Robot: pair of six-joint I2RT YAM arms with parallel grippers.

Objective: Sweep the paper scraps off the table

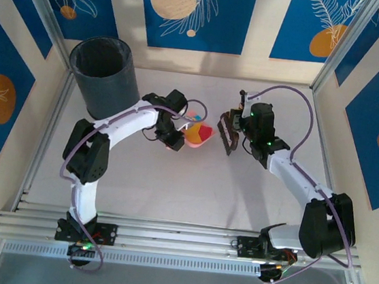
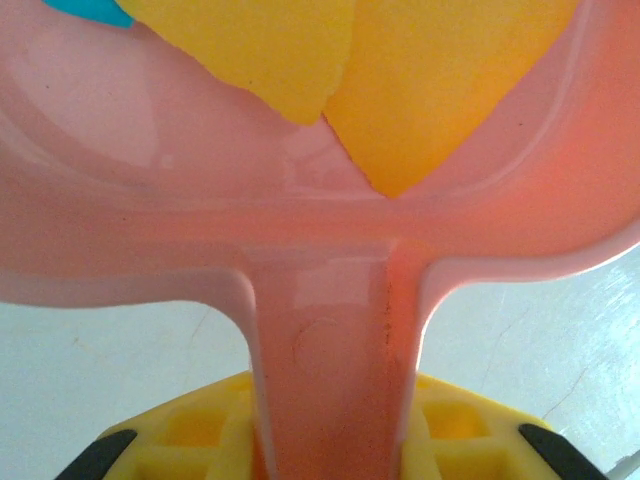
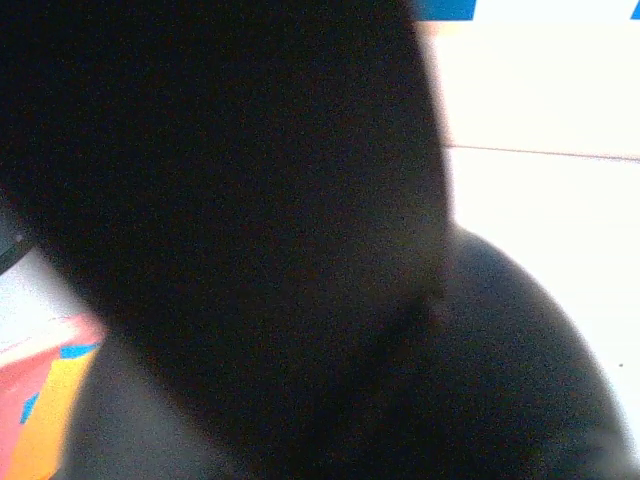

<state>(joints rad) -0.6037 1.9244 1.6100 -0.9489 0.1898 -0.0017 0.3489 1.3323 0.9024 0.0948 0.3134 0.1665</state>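
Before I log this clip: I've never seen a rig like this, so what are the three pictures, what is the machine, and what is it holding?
The machine is two robot arms bolted at the near edge of a table, each ending in a two-finger gripper. The top picture looks down from above and behind them; the other two come from cameras on the wrists. The left gripper is shut on the handle of a pink dustpan; the left wrist view shows yellow and orange paper scraps lying in the pan. The right gripper is shut on a dark brush, which blocks most of its own camera. A dark bin stands at the far left corner of the table.
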